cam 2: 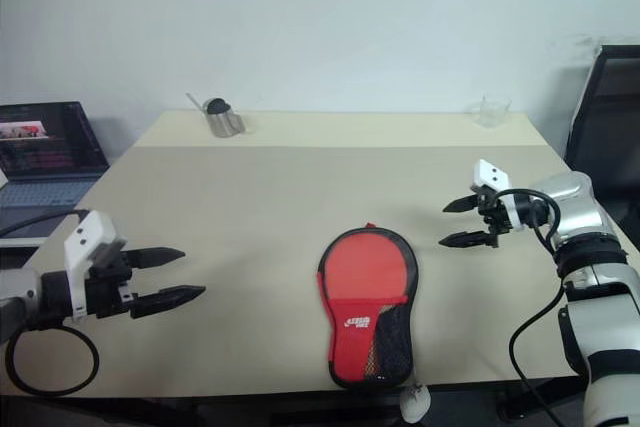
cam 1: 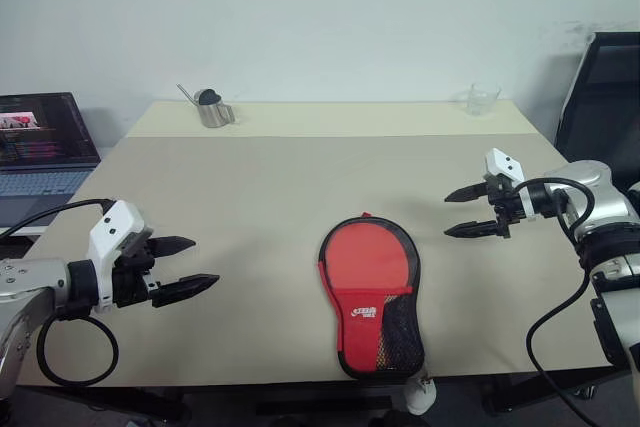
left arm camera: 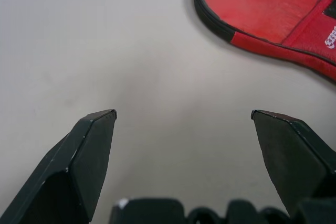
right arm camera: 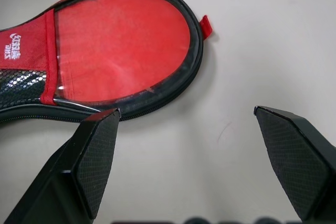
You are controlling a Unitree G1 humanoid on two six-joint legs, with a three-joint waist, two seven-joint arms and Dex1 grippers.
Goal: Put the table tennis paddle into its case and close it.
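A broad beige table (cam 1: 300,207) fills the middle of the scene, its far strip a paler cream tone, set against a plain white wall. To the robot's left, beside the table's edge, an open laptop (cam 1: 40,142) shows a lit screen, and at the far right a black chair (cam 1: 605,97) stands beside the table. The case (cam 1: 368,295) lies flat near the front edge of the table, slightly right of centre, red side up, with its round end pointing away from the robot and its narrow end toward the front edge; a small white logo sits on the red panel and a black mesh pocket covers the lower right part, with black edging all around and a small red tab at the round end. Through the clear round window of the case a red surface shows; whether that is the paddle itself cannot be told for certain, and no paddle lies loose on the table. The left gripper (cam 1: 185,265) hovers over the table's left part, well apart from the case, its two black fingers spread wide and holding nothing. The right gripper (cam 1: 468,211) hangs to the right of the case's round end, near it but not touching, fingers likewise spread wide and empty. At the far edge stand a small metal cup (cam 1: 213,109) with a dark object in it and a clear glass (cam 1: 483,99). A small white ball (cam 1: 422,395) hangs at the case's narrow end, over the table's front edge.
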